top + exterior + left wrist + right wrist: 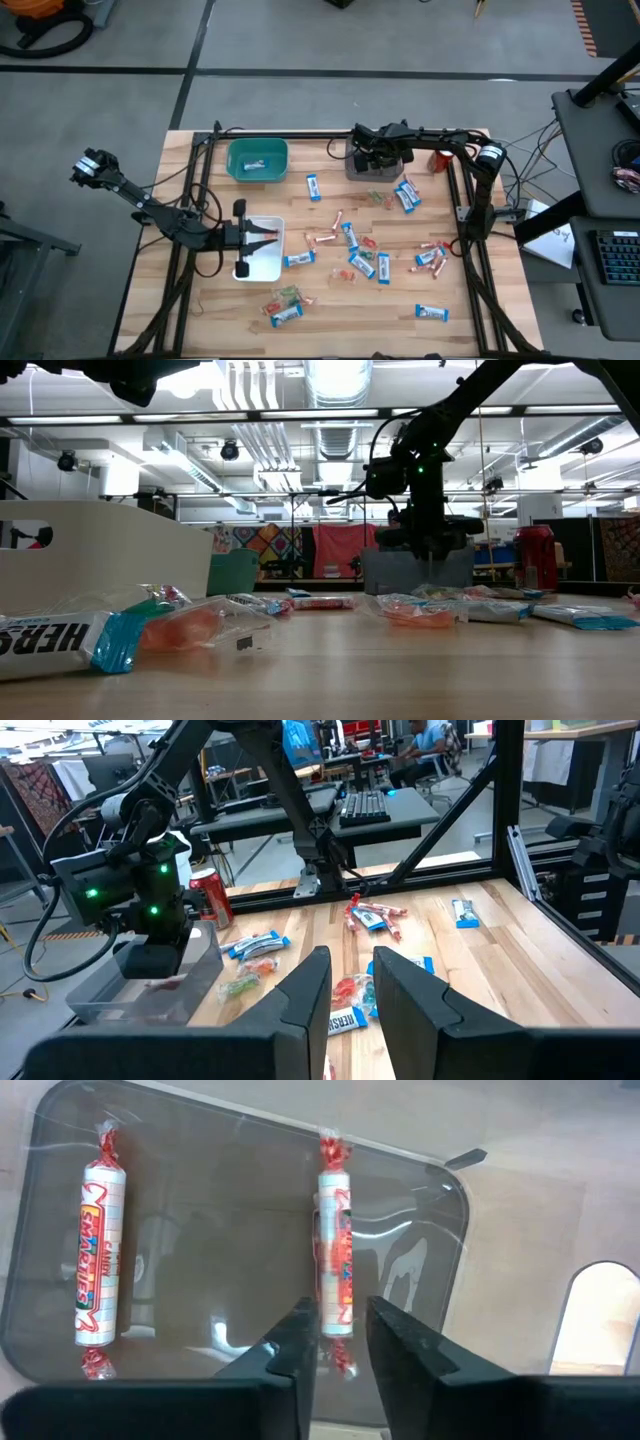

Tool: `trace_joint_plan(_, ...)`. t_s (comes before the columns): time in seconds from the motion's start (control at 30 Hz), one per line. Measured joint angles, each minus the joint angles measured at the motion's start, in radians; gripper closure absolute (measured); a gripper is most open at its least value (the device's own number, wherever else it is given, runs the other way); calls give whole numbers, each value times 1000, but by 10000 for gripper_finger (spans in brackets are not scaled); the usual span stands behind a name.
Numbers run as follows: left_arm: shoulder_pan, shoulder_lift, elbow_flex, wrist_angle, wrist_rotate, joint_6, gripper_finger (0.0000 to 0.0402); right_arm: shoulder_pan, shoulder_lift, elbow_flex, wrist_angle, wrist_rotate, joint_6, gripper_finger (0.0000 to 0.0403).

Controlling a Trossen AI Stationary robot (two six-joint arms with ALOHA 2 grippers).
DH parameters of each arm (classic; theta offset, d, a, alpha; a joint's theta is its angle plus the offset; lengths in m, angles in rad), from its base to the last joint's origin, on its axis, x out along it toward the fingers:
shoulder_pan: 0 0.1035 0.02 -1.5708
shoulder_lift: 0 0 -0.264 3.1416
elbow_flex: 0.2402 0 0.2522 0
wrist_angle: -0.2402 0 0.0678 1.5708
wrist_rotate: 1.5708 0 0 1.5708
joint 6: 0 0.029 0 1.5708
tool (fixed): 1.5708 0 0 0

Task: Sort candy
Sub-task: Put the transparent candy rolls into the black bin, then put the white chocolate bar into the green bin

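My right gripper points down into the clear grey bin, its fingers parted a little around the lower end of a Smarties roll; whether the pads touch the wrapper I cannot tell. That roll lies on the bin floor, and a second Smarties roll lies apart from it on the same floor. In the high view the right gripper hangs over this bin at the table's far edge, with a red soda can just beside it.

My left gripper has its two fingers standing slightly apart with nothing between them. From above it sits over the white tray on the left side of the wooden table.

A teal bin beyond the white tray holds one blue-and-white mini bar. The rest of the candy is scattered over the middle and right of the table: blue-and-white bars, slim pink sticks, and small red, orange and green pieces. One bar lies alone near the front right, and a small cluster lies in front of the white tray.
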State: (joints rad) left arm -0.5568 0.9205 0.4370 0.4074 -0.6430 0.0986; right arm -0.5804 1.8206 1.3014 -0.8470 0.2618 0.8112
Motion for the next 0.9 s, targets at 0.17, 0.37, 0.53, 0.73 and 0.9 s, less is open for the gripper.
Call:
trace_joint_plan(0.17,0,0,0,0,0,-3,338,0,0,0,0,-2,-3,291)
trace_joint_plan(0.37,-1,0,0,-7,0,-5,338,3,-18,43,-23,-29,-73,268)
trace_joint_plan(0.53,0,0,-1,-7,0,-8,338,29,-95,66,-31,-38,-118,260)
trace_joint_plan(0.73,0,7,-1,-15,0,-46,338,135,-249,65,-53,-26,-176,265)
trace_joint_plan(0.9,0,35,14,-9,0,-57,338,350,-381,9,-34,14,-245,274)
